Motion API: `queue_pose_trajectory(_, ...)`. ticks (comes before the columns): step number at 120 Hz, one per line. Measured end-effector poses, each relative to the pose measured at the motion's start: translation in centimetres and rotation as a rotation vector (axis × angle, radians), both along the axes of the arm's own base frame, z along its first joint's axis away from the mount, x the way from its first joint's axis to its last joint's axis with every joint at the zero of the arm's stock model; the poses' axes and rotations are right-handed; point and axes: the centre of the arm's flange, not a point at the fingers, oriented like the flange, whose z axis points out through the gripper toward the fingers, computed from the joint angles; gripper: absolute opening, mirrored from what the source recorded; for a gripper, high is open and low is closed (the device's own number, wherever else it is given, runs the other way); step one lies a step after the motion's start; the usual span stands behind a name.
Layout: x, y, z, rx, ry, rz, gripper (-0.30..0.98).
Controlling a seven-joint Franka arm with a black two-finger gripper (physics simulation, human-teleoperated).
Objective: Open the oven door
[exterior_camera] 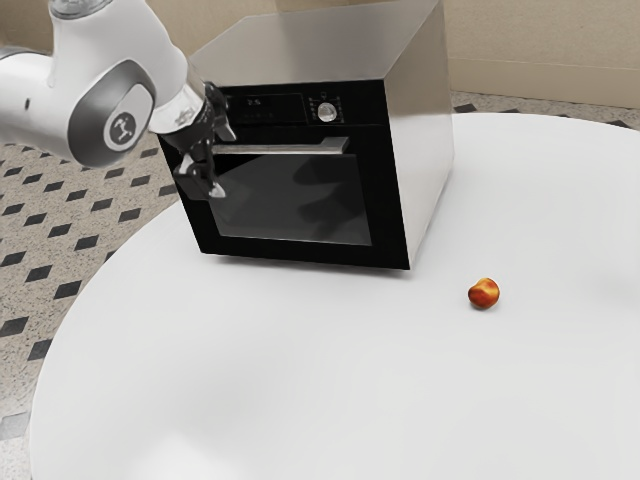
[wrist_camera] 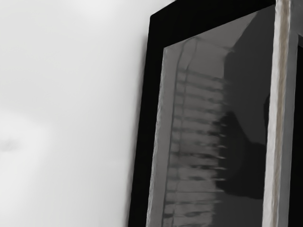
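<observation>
A: We're at the boxy steel oven [exterior_camera: 425, 110] with the black front, and its black, glass-windowed door [exterior_camera: 388, 190] is shut!

B: And there's the black two-finger claw [exterior_camera: 223, 163], right at the oven's front, by the end of the long silver bar handle [exterior_camera: 290, 149] toward the exterior view's left!

A: Is it clamped on?

B: No, it's released! The fingers stand spread, one above the handle's level, one below.

A: What about the rest?

B: A round silver knob [exterior_camera: 327, 112] on the oven's front, above the handle! And a small, round, red-orange fruit [exterior_camera: 484, 293], apart from the oven, toward the exterior view's right, on the white, round-edged table [exterior_camera: 300, 350] that carries the oven too!
</observation>
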Motion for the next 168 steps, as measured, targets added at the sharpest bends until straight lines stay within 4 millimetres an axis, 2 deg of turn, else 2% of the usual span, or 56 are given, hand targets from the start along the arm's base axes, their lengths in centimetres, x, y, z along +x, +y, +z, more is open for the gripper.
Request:
queue_pose_trajectory(19,1.1,4.4,-1.3,-0.005,-0.018,0.074,0.69)
queue_pose_trajectory(27,1.8,5.3,-1.5,-0.008,-0.031,0.087,0.69)
queue_pose_trajectory(34,2.6,4.2,-1.8,-0.011,-0.037,0.068,0.68)
queue_pose_trajectory(47,4.5,-1.2,-2.3,-0.001,-0.045,-0.023,0.69)
queue_pose_trajectory(53,5.0,-2.6,-2.5,0.002,-0.05,-0.046,0.69)
queue_pose_trajectory(72,6.4,-0.9,-3.1,0.001,-0.063,-0.02,0.69)
queue_pose_trajectory(98,7.5,-0.8,-3.2,-0.002,-0.079,-0.017,0.69)
queue_pose_trajectory(148,8.0,1.6,-7.5,-0.031,-0.014,0.027,0.69)
queue_pose_trajectory(160,5.7,1.8,-7.8,-0.028,0.01,0.042,0.68)
queue_pose_trajectory(168,3.3,2.4,-8.1,-0.029,0.024,0.064,0.68)
